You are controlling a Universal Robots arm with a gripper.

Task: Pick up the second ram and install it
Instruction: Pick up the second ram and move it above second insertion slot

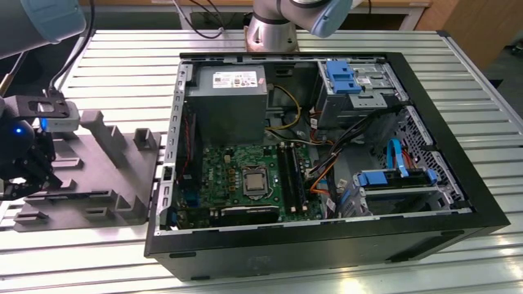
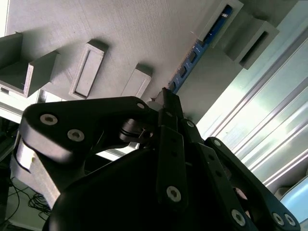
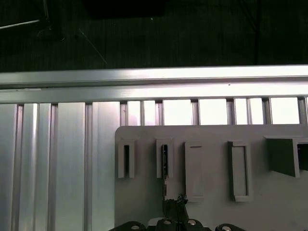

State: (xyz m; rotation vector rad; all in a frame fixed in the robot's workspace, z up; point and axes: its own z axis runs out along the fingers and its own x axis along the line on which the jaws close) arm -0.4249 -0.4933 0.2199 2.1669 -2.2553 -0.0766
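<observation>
Over the gray holder [image 2: 144, 29] | memory stick [image 2: 195, 48] runs lengthwise straight ahead of gripper [image 2: 166, 98] | jaws closed, I can't confirm a grip

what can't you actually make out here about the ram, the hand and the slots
Of the second ram, the second wrist view shows a blue edge; the slot of the grey holder hides the rest.
In the same view the hand covers the ram's near end with its own dark body, so contact cannot be told.
The memory slots in the exterior view are too small to tell which are filled.
</observation>
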